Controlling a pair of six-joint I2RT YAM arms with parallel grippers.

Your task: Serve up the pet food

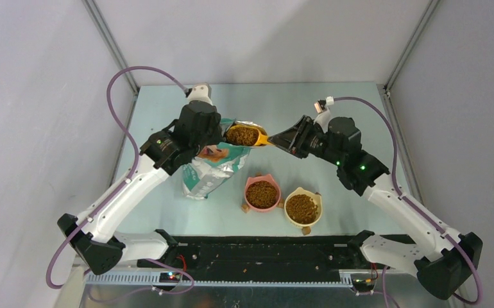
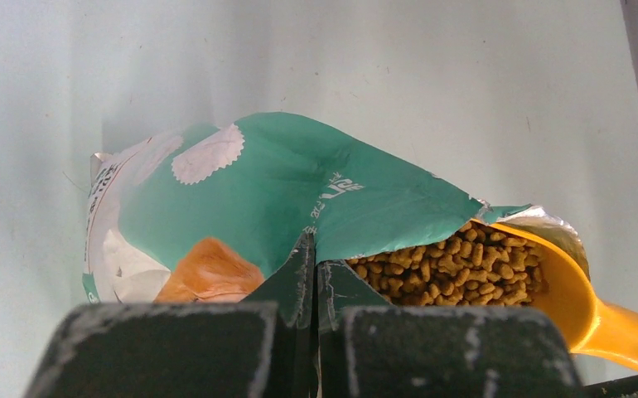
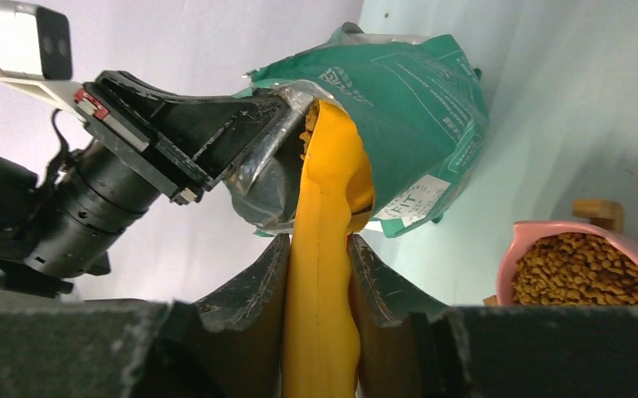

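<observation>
Closest to the arms, the yellow bowl (image 1: 287,212) and the pink bowl (image 1: 247,192) each hold a big heap of pet food (image 1: 262,194). Behind them sits the green bag (image 1: 209,172). The left gripper (image 2: 314,274) is pressed tight, pinching the bag's open edge. The right gripper (image 3: 320,249) squeezes the handle of the orange scoop (image 3: 326,191). The scoop is at the bag's mouth, full of more brown bits. Both bowls look served, so I think little is left, maybe one last pour.
</observation>
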